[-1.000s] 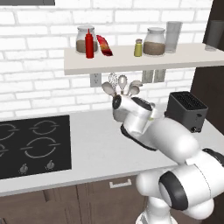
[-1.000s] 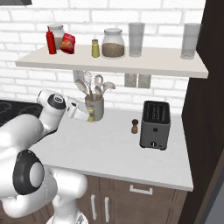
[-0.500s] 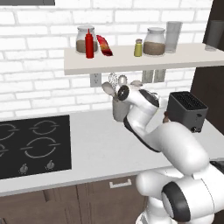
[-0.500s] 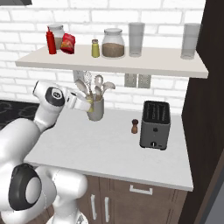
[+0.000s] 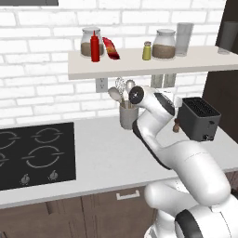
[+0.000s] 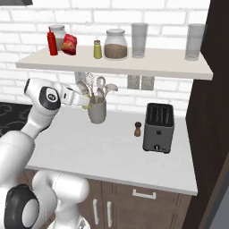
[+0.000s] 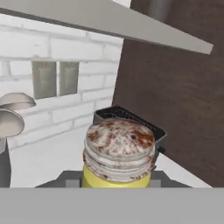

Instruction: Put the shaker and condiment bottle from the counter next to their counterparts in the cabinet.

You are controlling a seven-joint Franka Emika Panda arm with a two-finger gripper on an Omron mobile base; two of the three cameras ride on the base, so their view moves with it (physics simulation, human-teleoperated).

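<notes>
The robot's hand (image 6: 87, 102) is clamped on a small yellow shaker (image 7: 119, 155) with a mottled grey cap, held upright between its fingers, above the pale table (image 6: 112, 152) beside the utensil crock (image 6: 97, 111). A second shaker (image 6: 97, 49) and a red condiment bottle (image 6: 52, 41) stand on the cabinet shelf (image 6: 147, 63) overhead. No readable writing shows on anything.

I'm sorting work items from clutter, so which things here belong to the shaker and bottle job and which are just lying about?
Job: shaker held in the gripper; twin shaker on the shelf board; red bottle; pepper mill; counter.
Lying about: toaster; utensil pot; red bag; tall glass.
</notes>
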